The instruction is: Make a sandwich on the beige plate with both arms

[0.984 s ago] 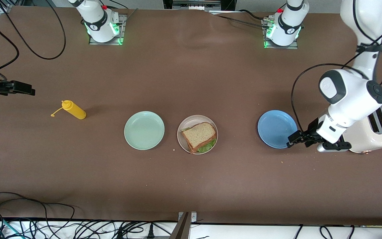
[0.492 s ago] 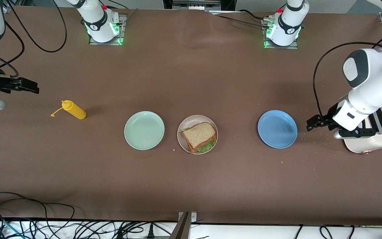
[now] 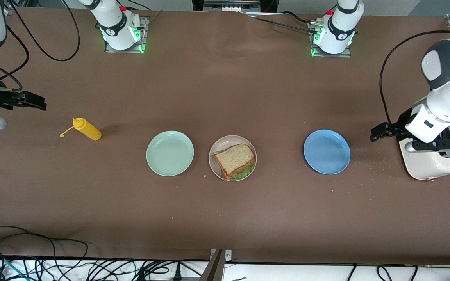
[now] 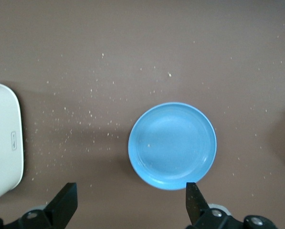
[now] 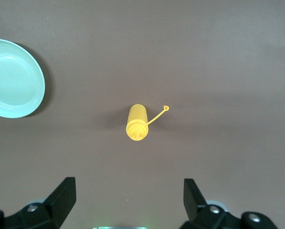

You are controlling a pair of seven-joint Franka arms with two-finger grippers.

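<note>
The left arm's black two-finger gripper [image 3: 377, 132] hangs at the right edge of the front view, fingers spread and empty, over bare brown table [image 3: 225, 86] between the round blue plate [image 3: 327, 152] and the cream-white toaster [image 3: 436, 160]. In the left wrist view its two fingertips [image 4: 195, 200] frame that blue plate [image 4: 172, 145], with pale crumbs scattered toward the toaster [image 4: 4, 143].

The right arm's black gripper [image 3: 33, 103] hovers at the far left edge of the front view, also spread and empty, above the table just up-frame of the yellow squeeze bottle [image 3: 87, 130] (standing upright, cap tether trailing).

Well apart from both grippers, at the centre of the front view, the brown-bread sandwich [image 3: 234, 159] with green lettuce showing at its edge rests on the round pinkish-beige plate [image 3: 214, 156], just beside the round mint-green plate [image 3: 170, 153].
</note>
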